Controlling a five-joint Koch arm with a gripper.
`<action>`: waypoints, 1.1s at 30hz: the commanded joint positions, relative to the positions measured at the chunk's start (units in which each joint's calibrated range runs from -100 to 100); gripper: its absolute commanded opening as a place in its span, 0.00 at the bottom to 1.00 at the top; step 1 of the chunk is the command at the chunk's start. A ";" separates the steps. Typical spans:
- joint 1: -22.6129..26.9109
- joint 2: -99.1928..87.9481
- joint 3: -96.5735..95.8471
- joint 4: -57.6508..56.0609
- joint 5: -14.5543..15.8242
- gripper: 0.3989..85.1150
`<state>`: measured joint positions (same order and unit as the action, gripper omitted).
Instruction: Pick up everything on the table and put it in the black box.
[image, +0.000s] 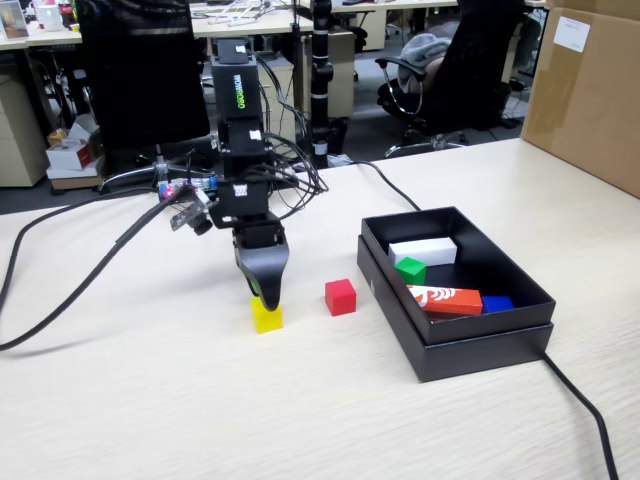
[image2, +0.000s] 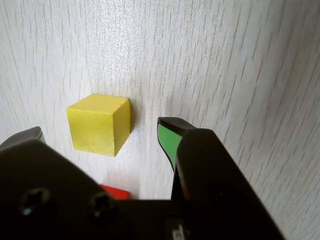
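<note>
Yellow small plain cube (image2: 99, 124) on the pale light-wood table (image: 150, 400), with the black gripper (image: 268, 297) low over it.

In the wrist view the jaws stand apart, one green-lined fingertip (image2: 167, 137) beside the cube on the right and the other at the left edge; they hold nothing, and the cube lies between them, a little ahead. Near this cube, on its right in the fixed view, the small red cube (image: 340, 297) sits on the table. Farther right stands the shallow matte black cardboard box (image: 480, 340), and the small green cube (image: 411, 270) lies inside it, just beside a white rectangular block (image: 422, 250) and a long red-and-white printed block (image: 445, 299).
</note>
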<state>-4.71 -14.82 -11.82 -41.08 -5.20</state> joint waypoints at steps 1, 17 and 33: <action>-0.10 0.88 4.48 2.42 0.05 0.52; 0.29 8.34 5.66 2.42 -1.03 0.33; 0.59 9.49 5.20 1.81 -2.10 0.07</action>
<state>-4.13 -5.24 -7.35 -39.53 -7.16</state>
